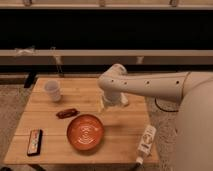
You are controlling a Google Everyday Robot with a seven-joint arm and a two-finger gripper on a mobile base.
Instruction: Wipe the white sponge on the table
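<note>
The table [125,125] is a light-brown plank top filling the lower middle of the camera view. The white sponge [102,106], a small cream block, lies near the table's centre, just right of the orange bowl's far rim. My white arm reaches in from the right and bends down over it. The gripper [111,102] points downward right at the sponge, partly hiding it, and stands open. I cannot tell whether it touches the sponge.
A white cup [52,90] stands at the far left. A reddish-brown packet [66,113] lies in front of it. An orange bowl [85,132] sits front centre, a dark flat box [34,141] front left, and a long white bottle [146,140] by the front right edge.
</note>
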